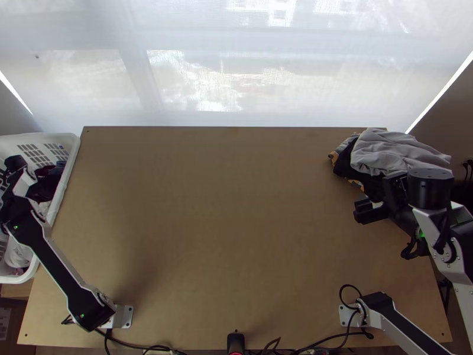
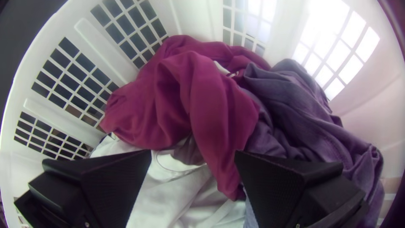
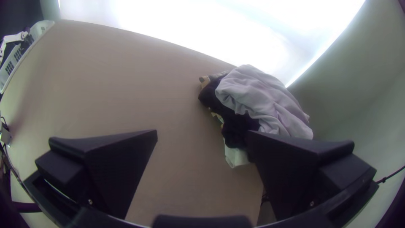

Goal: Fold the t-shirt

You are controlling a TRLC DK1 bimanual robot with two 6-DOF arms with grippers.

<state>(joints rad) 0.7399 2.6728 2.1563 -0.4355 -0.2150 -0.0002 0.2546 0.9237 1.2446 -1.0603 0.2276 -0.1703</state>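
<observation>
Over on the left, a white laundry basket (image 1: pixel 72 145) with slatted sides sits at the table's edge, full of bunched clothes. The left gripper (image 1: pixel 39 188) is over it, its fingers (image 2: pixel 105 181) well apart with nothing pinched between them. Below them lie a magenta garment (image 2: pixel 202 93), rumpled and twisted on top, a white garment (image 2: pixel 168 198) near it and a purple-grey garment (image 2: pixel 303 101) heaped beside the magenta one. (Which of all these clothes is the t-shirt, I honestly couldn't tell you; the ones I can see are in the basket or in the pile across the way.)

Across the middle runs the wooden table (image 1: pixel 236 207), a pale, see-through screen (image 1: pixel 189 65) beyond its far edge.

Toward the right, the right gripper (image 1: pixel 369 210) is above the table, near the pile, its fingers (image 3: pixel 114 169) also spread wide and holding nothing. At the far right corner is that pile: a light grey cloth (image 1: pixel 393 151) bunched on top, a black cloth (image 1: pixel 347 163) under it, a bit of patterned cloth (image 3: pixel 205 80) poking out and a white cloth (image 3: pixel 236 157) at the bottom.
</observation>
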